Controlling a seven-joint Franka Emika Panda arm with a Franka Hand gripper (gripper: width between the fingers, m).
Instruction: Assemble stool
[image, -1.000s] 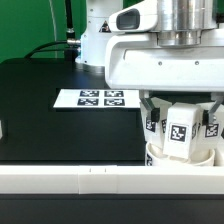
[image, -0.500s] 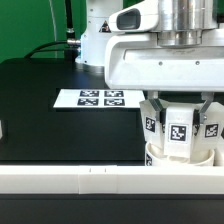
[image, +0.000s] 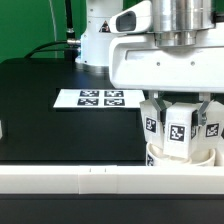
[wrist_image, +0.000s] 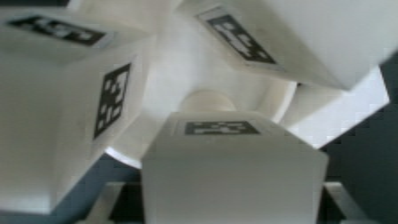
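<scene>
The stool's round white seat lies on the black table at the exterior view's right, close to the front rail. Three chunky white legs with square tags stand up out of it: one toward the exterior view's left, one in the middle, one toward the right. My gripper hangs straight above and is shut on the middle leg, one finger on each side. The wrist view looks down this leg to the seat and the two other legs, which lean outward.
The marker board lies flat on the black table behind the stool. A long white rail runs along the front edge. The arm's white base stands at the back. A small white piece shows at the exterior view's left edge.
The fingers stood wide around the middle leg a second ago and have since closed onto it. The stool and the arm have hardly shifted.
</scene>
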